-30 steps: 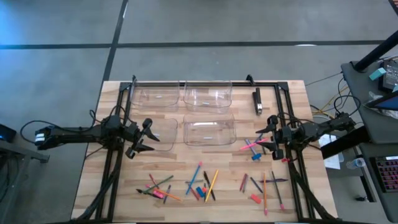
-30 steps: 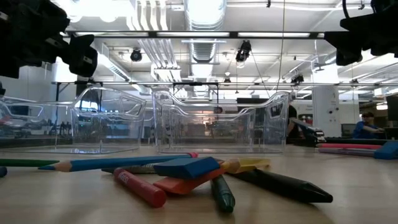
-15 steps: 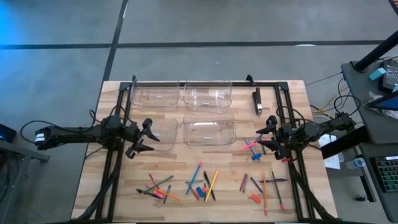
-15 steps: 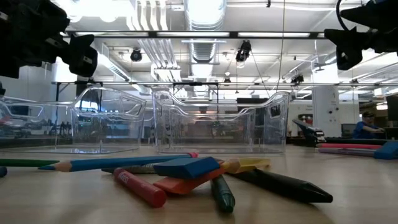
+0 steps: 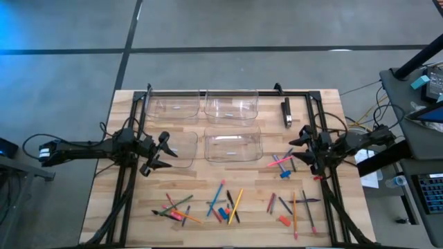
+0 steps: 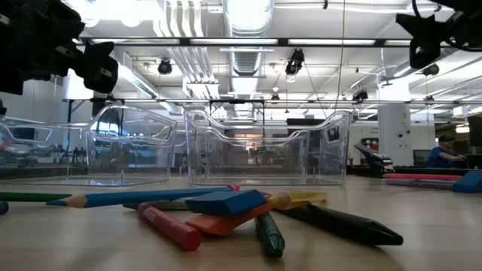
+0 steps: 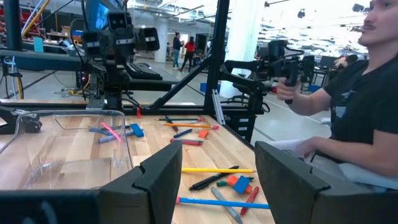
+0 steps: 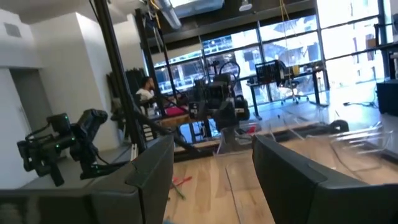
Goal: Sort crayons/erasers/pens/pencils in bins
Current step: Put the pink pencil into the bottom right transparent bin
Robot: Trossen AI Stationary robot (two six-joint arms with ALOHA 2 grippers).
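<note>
With nothing in the bins (image 5: 232, 106) yet, the right end effector (image 5: 302, 146), fingers spread and empty, should drop onto the pink pencil (image 5: 278, 163) just below-left of it, while the left end effector (image 5: 156, 153), also spread, waits over its bin.

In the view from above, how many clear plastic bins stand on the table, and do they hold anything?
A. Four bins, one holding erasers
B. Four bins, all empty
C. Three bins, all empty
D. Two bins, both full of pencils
B: four clear bins sit in two rows of two at the far part of the table, and only bare plastic shows inside each.
</note>
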